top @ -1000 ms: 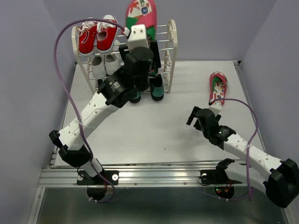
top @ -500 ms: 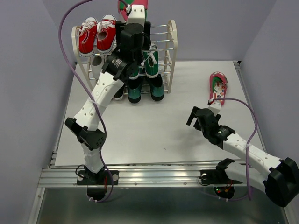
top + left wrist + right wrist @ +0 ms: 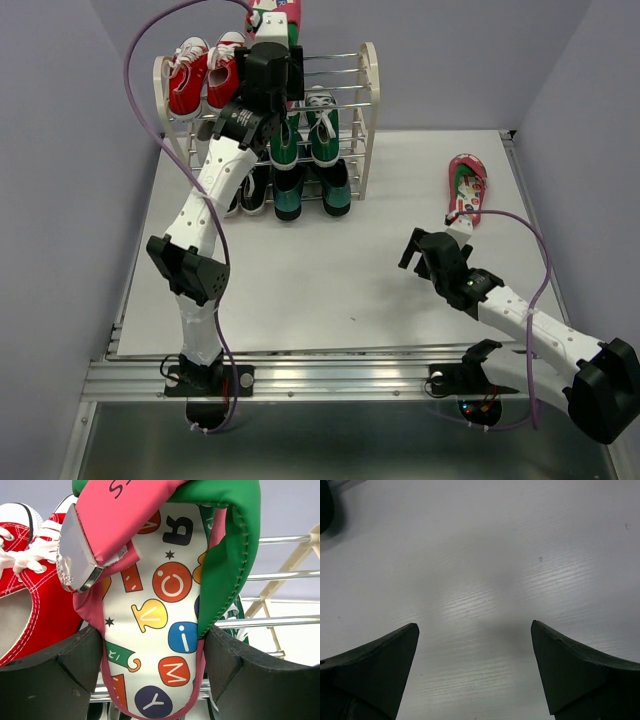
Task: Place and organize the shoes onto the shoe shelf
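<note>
While aloft, flip-flop inside left claw

The flip-flop has a smooth printed footbed, stitched cloth-like straps and a shiny metal tag. The red sneakers are woven canvas. The shelf has bright metal rods. The surface is finely grained with a soft sheen; the fingers are matt black plastic
</note>
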